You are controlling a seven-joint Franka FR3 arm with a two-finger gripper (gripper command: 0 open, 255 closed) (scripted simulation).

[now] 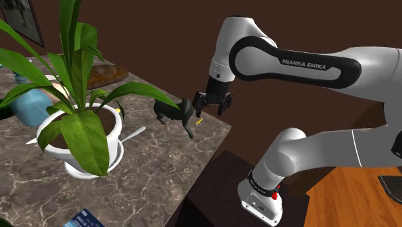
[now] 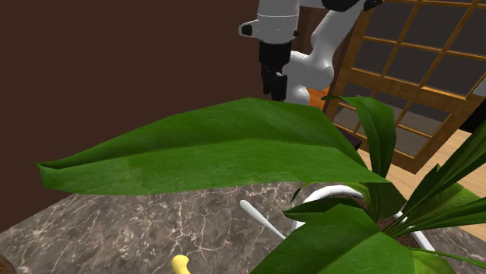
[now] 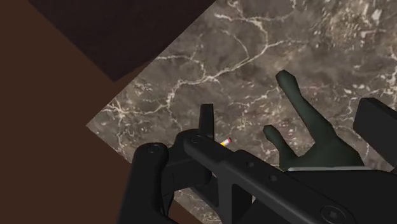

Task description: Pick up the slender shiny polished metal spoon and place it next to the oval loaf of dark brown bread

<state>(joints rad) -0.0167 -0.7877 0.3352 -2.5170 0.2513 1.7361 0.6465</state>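
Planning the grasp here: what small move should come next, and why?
Probably travel toward the spoon: the open gripper hangs over the corner of the counter by the dark figurine, while the spoon lies apart, beside the white plant pot.

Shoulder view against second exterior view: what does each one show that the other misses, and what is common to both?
Shoulder view, not the other: the dark brown loaf, a blue jar and the dark stand. Second exterior view, not the shoulder view: a wooden lattice and a small yellow thing. Both: the pale spoon beside the white plant pot, the marble top, the white arm.
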